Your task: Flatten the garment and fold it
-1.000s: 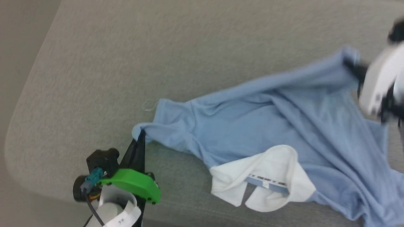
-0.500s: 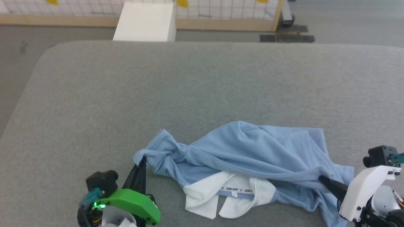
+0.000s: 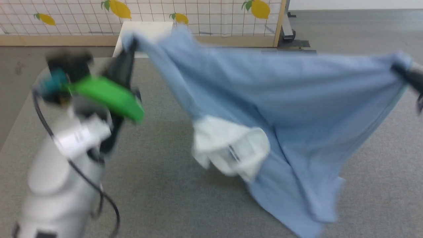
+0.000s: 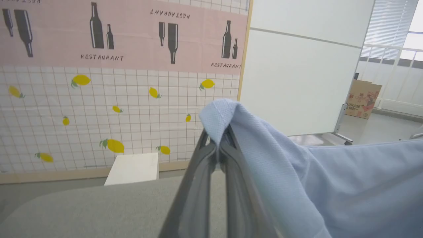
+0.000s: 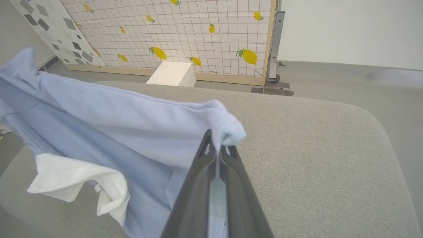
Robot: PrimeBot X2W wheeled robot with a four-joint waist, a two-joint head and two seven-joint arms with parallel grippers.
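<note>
The garment (image 3: 281, 102), a light blue polo shirt, hangs stretched in the air above the grey table (image 3: 165, 185). Its white collar (image 3: 231, 148) dangles from the middle, and its lower part drapes toward the table at the right front. My left gripper (image 3: 130, 43) is shut on one corner of the shirt (image 4: 218, 115) at the upper left. At the far right my right gripper (image 3: 398, 67) is shut on the opposite corner (image 5: 228, 129). In the right wrist view the collar (image 5: 76, 181) sags at the lower left. The head view is blurred by motion.
A white box (image 3: 145, 33) stands on the floor beyond the table's far edge, in front of a lemon-patterned screen (image 3: 198, 16). A metal stand's foot (image 3: 287, 33) sits to the right of the screen. Grey floor surrounds the table.
Both grippers have lifted the shirt off the table and pulled it wide apart; it was bunched on the surface half a second ago. The head camera has also tilted up.
</note>
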